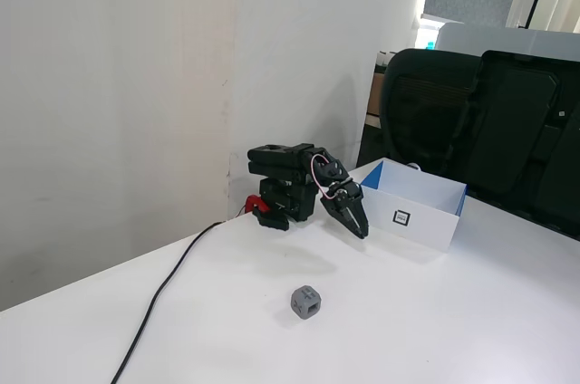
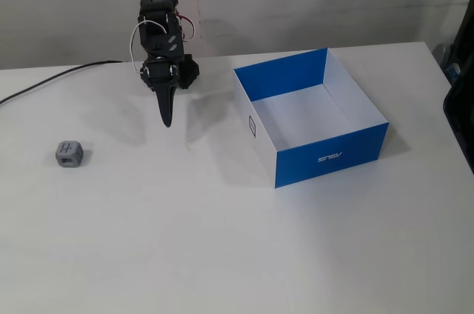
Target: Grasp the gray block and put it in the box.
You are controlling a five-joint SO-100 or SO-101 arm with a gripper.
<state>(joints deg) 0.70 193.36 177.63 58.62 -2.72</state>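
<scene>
The gray block (image 1: 305, 302) (image 2: 68, 153) is a small cube with cut-off corners, resting alone on the white table. The box (image 1: 415, 217) (image 2: 331, 155) is shallow, white and blue both outside and inside, a small square marker on one side, and nothing inside. My gripper (image 1: 359, 229) (image 2: 167, 120) is shut, folded down near the arm's base with its tips pointing at the table. It holds nothing. It hangs between block and box, well apart from both.
A black cable (image 1: 168, 286) (image 2: 44, 83) runs across the table from the arm's base (image 1: 283, 187). A wall stands behind the arm. Black office chairs (image 1: 480, 121) stand beyond the table's far edge, past the box.
</scene>
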